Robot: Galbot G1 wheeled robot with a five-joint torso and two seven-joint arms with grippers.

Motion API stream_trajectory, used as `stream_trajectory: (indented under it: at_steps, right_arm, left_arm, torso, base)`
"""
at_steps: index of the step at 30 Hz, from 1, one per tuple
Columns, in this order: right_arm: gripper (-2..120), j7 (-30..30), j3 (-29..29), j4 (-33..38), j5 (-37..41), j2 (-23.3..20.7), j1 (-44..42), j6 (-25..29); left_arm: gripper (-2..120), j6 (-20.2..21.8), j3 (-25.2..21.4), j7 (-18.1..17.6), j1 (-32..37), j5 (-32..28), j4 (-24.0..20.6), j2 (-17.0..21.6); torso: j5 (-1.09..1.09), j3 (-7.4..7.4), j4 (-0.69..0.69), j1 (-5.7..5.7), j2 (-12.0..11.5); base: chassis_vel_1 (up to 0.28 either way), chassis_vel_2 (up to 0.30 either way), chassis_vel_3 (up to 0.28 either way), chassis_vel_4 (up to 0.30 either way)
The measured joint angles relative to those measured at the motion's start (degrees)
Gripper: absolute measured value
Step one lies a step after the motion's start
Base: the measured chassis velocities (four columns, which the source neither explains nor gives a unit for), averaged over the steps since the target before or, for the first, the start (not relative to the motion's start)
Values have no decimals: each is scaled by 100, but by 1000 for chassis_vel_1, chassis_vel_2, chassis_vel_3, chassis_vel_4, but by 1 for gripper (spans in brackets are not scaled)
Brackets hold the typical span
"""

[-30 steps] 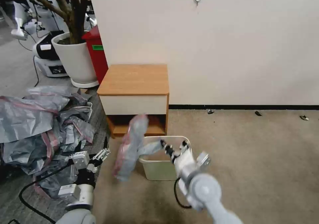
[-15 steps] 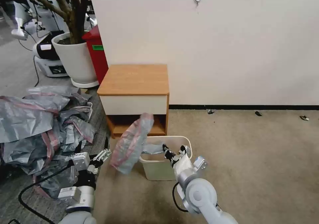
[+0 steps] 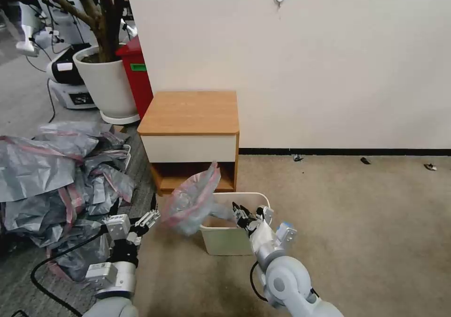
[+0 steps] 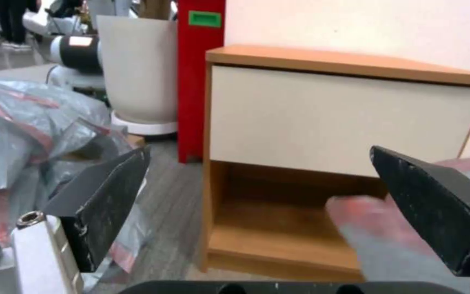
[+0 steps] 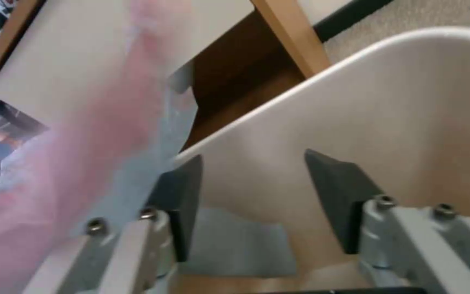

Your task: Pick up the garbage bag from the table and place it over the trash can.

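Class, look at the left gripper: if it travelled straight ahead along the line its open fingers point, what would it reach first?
Most likely the table: the left gripper, open, faces its drawer front and shelf. The garbage bag drifts beside one finger, so depth is uncertain.

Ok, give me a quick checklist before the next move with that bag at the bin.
1. Right gripper over the trash can: ok, it hangs above the opening.
2. Grip on the garbage bag: not ok, jaws open, the bag lies beside one finger.
3. Bag spread over the rim: not ok, bunched at the can's left side, a flap inside.
4. Left gripper free: ok, open, low beside the bag.
5. Trash can upright: ok.
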Motion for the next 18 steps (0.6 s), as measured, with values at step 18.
stream_trajectory:
  at_steps: [18]
  right_arm:
    - [100,140,470,269,-536,-258,-68,6]
  left_arm:
    - [100,-67,2,524,-5,-152,-123,180]
  torso:
    - [0,0,0,0,0]
  base:
    - [0,0,0,0]
